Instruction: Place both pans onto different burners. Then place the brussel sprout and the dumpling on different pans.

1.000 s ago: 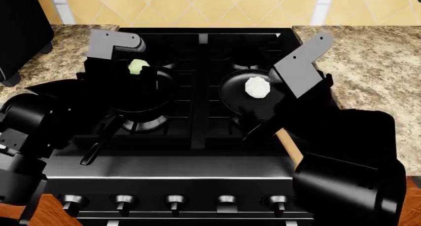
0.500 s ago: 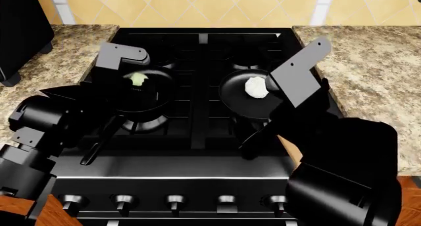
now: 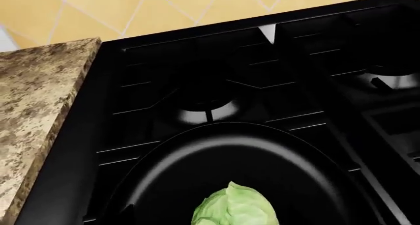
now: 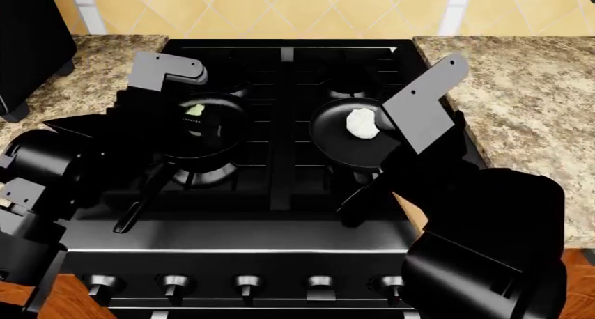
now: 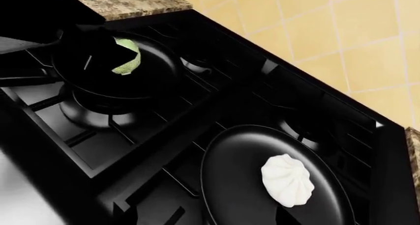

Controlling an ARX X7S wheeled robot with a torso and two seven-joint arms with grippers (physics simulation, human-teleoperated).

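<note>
Two pans hold food: the brussel sprout (image 4: 194, 111) now lies lower in the left pan (image 4: 200, 134); the dumpling (image 4: 361, 122) is unmoved; neither end effector's state can be told.

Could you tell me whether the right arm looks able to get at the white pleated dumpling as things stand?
Probably yes: the white pleated dumpling lies uncovered in the black frying pan, and the right arm hangs just beside it.

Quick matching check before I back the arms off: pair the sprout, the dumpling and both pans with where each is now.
1. brussel sprout
2. dumpling
3. black-handled pan
4. wooden-handled pan

A. on the front right burner
B. in the left pan
C. on the front left burner
D. in the right pan

Pairs: 1-B, 2-D, 3-C, 4-A
</note>
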